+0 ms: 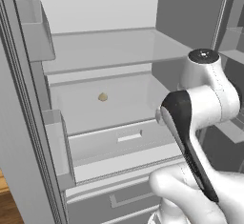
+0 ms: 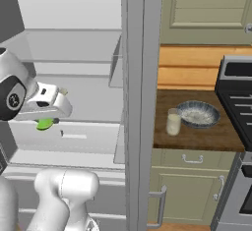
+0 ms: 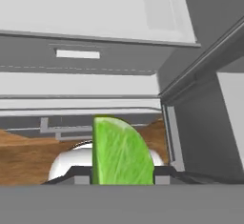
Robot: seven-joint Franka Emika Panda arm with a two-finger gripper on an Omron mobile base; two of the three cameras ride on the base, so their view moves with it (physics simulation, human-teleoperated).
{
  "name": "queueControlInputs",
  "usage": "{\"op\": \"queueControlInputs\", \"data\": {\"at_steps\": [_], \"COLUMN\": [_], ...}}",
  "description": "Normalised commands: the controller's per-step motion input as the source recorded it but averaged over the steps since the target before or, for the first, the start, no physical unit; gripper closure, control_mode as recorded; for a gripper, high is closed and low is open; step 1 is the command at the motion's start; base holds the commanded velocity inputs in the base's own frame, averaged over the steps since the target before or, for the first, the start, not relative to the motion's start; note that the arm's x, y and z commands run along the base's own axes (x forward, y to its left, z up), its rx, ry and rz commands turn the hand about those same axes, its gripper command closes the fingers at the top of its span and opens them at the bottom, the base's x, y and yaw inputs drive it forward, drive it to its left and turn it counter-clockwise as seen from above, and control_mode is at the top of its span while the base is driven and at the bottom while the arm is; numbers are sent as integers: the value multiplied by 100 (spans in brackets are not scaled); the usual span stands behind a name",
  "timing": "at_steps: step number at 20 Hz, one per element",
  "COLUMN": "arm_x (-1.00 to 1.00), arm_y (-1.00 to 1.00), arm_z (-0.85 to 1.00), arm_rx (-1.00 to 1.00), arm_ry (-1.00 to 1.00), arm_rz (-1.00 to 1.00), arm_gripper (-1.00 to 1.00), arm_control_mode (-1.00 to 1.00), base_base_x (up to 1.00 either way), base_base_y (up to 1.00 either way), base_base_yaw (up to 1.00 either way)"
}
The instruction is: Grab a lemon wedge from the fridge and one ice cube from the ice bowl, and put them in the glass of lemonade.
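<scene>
One lemon wedge (image 3: 121, 151) is riding in the end effector (image 2: 47, 122); ice bowl (image 2: 198, 113) and glass of lemonade (image 2: 173, 122) are waiting at three o'clock.

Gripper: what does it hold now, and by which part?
The gripper holds the lemon wedge, its fingers closed on the wedge's lower end.

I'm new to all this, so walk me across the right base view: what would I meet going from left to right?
End effector holding the lemon wedge → open fridge door edge → glass of lemonade → ice bowl → stove.
</scene>
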Motion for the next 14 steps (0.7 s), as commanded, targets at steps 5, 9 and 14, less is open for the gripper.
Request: {"op": "queueControlInputs", "data": {"at_steps": [5, 9, 14], "arm_x": [-52, -6, 0], "arm_y": [-36, -10, 0], "arm_z": [32, 27, 0], "arm_rx": [25, 7, 0], "arm_ry": [-10, 2, 0], "arm_rz": [27, 1, 0], "arm_gripper": [100, 100, 100], "arm_control_mode": [-100, -100, -100], "base_base_x": [0, 0, 0], "base_base_y": [0, 0, 0], "base_base_yaw": [0, 0, 0]}}
